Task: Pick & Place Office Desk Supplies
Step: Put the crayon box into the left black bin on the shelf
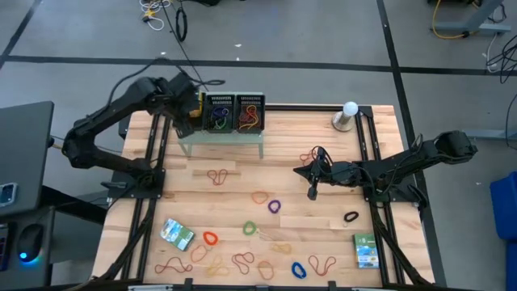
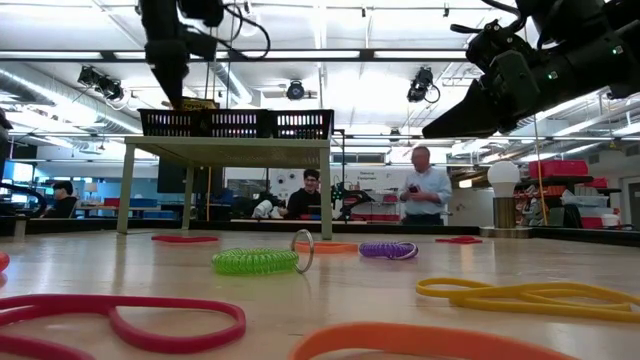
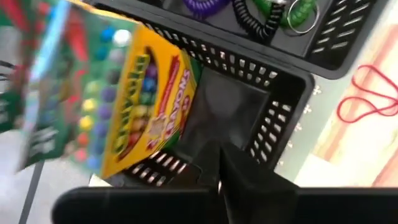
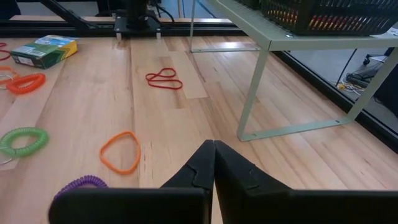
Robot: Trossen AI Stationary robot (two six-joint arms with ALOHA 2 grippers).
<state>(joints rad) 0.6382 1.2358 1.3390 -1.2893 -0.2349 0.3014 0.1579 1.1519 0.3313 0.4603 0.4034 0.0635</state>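
Note:
My left gripper (image 1: 191,111) is over the left end of the pale-green shelf (image 1: 222,139), fingers (image 3: 239,177) shut, above the leftmost black mesh tray (image 3: 273,118). A yellow-green crayon packet (image 3: 149,106) stands tilted in that tray, beside the fingers. The neighbouring tray (image 1: 220,113) holds purple, black and green coils. My right gripper (image 1: 312,191) hovers shut above the table's middle right, touching nothing. Bands and coils lie scattered toward the near edge: orange (image 4: 121,151), purple (image 4: 81,185), green (image 4: 23,142), red (image 4: 165,79). Two more packets (image 1: 176,234) (image 1: 366,250) lie flat.
A third tray (image 1: 249,113) holds orange and red bands on the shelf. A white bulb on a stand (image 1: 349,115) sits at the far right corner. Dark frame rails run down both table sides. People stand in the room beyond the table.

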